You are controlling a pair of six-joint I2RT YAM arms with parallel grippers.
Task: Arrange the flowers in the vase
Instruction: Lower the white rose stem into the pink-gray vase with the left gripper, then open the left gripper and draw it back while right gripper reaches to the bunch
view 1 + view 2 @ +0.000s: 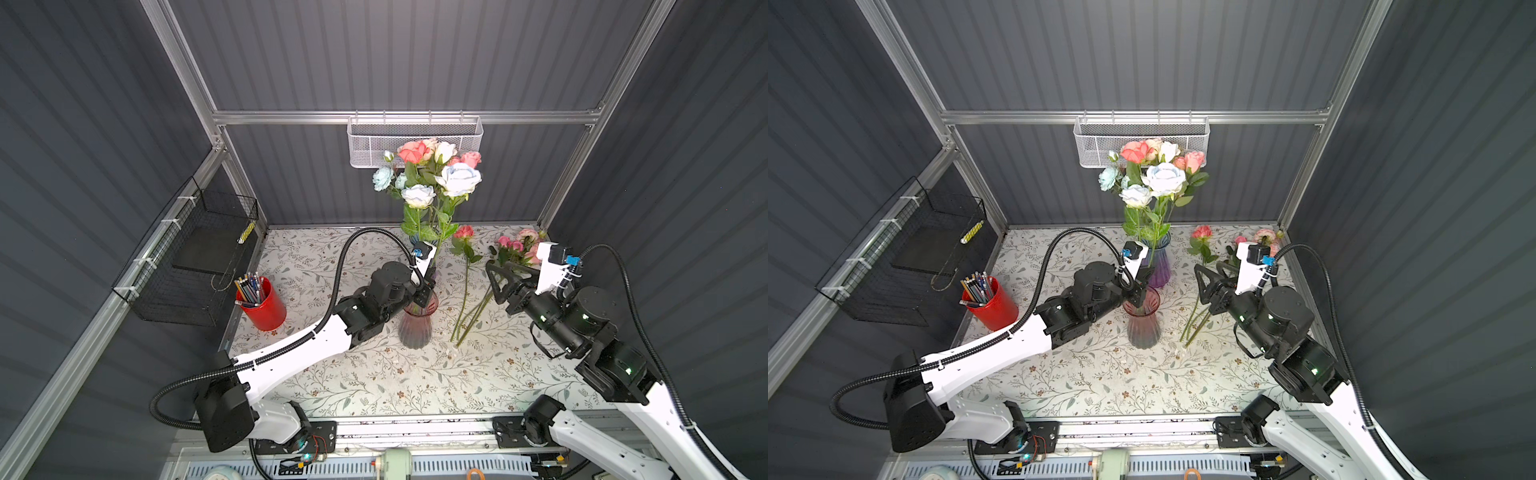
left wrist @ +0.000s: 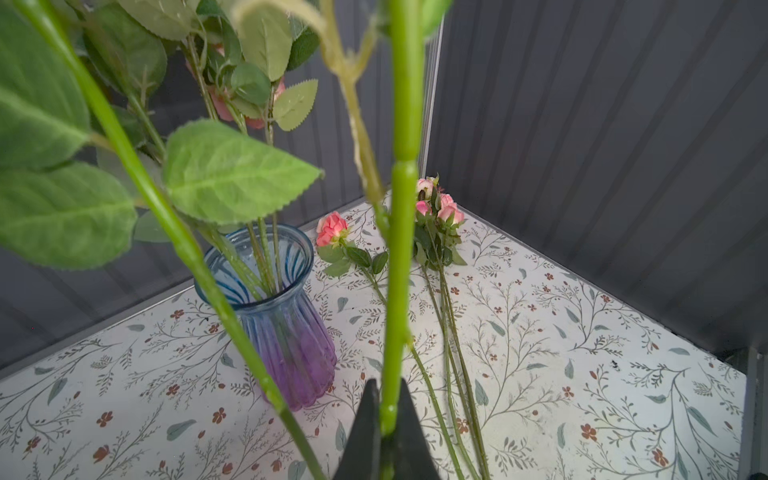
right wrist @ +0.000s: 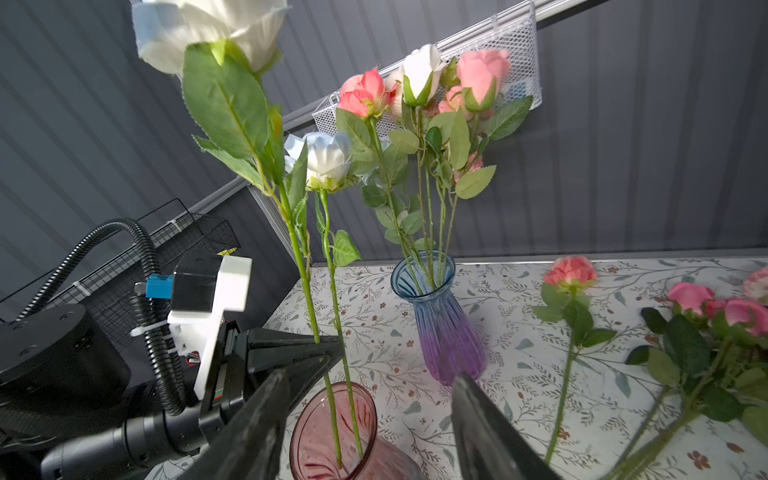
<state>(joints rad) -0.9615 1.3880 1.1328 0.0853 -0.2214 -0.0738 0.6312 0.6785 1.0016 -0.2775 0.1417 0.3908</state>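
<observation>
Top views both show the floral-print tabletop (image 1: 374,382); I put the job at roughly two-thirds done. Largest item: the blue-to-purple ribbed glass vase (image 1: 1159,268) at the back. It holds a tall bunch of coral, pink, white and pale blue roses (image 1: 444,153), and I count that one as filled. In front of it stands the pink ribbed glass vase (image 1: 415,324). Two long-stemmed white-and-pale-blue roses (image 1: 459,178) stand upright in it, their stems well longer than the vase. Two lots of flowers lie loose on the table, to the right of the pink vase and apart from it. One is a spray of small pink roses (image 1: 517,245) near the back corner; the other is a single coral rose (image 1: 463,232) beside it. I cannot tell the stem count in the spray. Left gripper (image 2: 388,409): jaws pressed together on the green stem of one of the two white roses, just above the pink vase's mouth. That rose is in but not yet let go. Right gripper (image 3: 370,376): jaws spread, nothing between them, near the loose stems and touching none that I can see. Remaining, as I judge it: release the held stem, then place the coral rose and the spray.
</observation>
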